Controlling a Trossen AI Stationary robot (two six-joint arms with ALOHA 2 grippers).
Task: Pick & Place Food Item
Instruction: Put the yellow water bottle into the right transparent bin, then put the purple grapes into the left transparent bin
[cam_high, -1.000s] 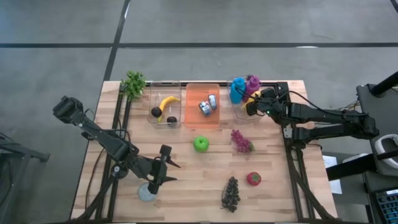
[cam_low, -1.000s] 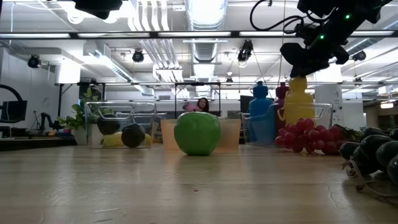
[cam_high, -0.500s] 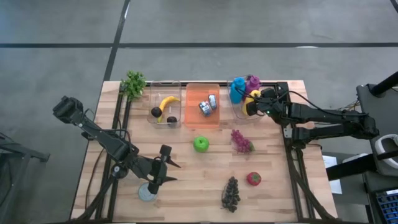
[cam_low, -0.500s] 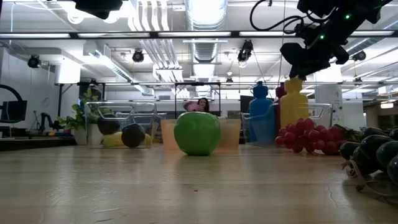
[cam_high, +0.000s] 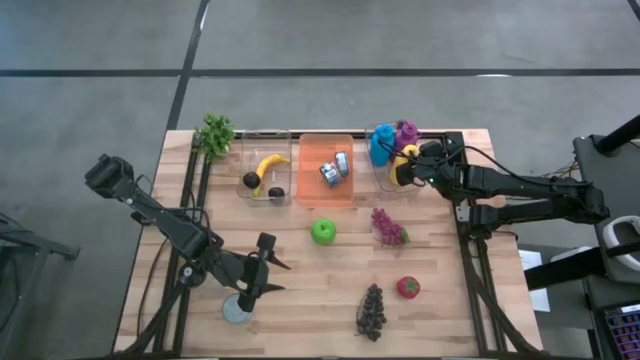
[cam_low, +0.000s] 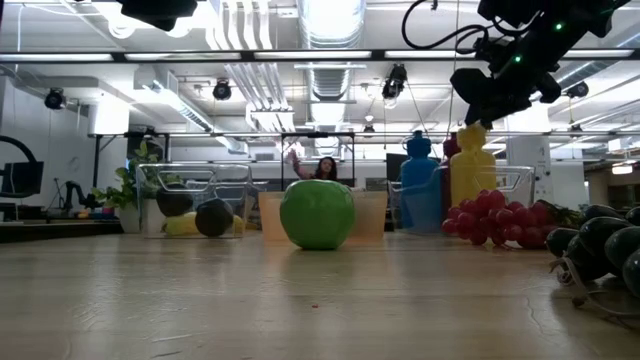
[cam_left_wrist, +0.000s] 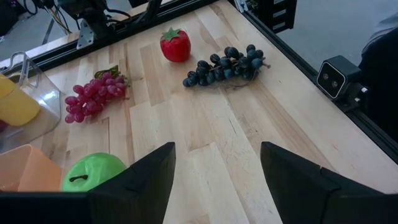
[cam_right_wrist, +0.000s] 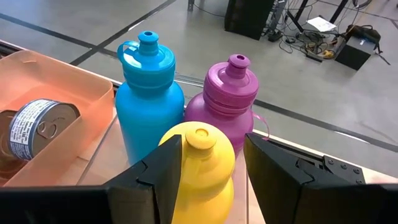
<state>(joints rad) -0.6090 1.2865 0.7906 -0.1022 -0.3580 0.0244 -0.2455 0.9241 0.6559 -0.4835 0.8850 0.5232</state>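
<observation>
Nearest the front edge of the worktop (cam_high: 300, 275), the left gripper (cam_high: 262, 272) hangs well above bare wood, arm bent in from the left side, fingers spread wide with nothing between them. A small grey disc (cam_high: 236, 311) lies just beside it. From its wrist view you look past those fingers at dark grapes (cam_left_wrist: 222, 65), a strawberry (cam_left_wrist: 175, 45), red grapes (cam_left_wrist: 94, 94) and a green apple (cam_left_wrist: 93, 173), all loose on the pale planks and well apart from each other.

Further back, the right arm reaches in flat from the right side, and the right gripper (cam_high: 408, 166) straddles the yellow bottle (cam_right_wrist: 198, 168), one finger on each side of its rounded shoulder. Can't tell if they're actually squeezing it or just close. That bottle stands upright in the clear bin (cam_high: 385, 182) at the far right, just beside the blue bottle (cam_right_wrist: 149, 102) and the purple bottle (cam_right_wrist: 225, 99), all smooth plastic with screw caps.

Next over is an orange tray (cam_high: 325, 170) holding two tin cans (cam_right_wrist: 35, 122) on their sides, then a clear bin with a banana (cam_high: 268, 165). A leafy green bunch (cam_high: 215, 134) sits at the far left corner.

Beyond the worktop, the low view shows an open room with ceiling ducts, lights and a person (cam_low: 324, 167) way back.
</observation>
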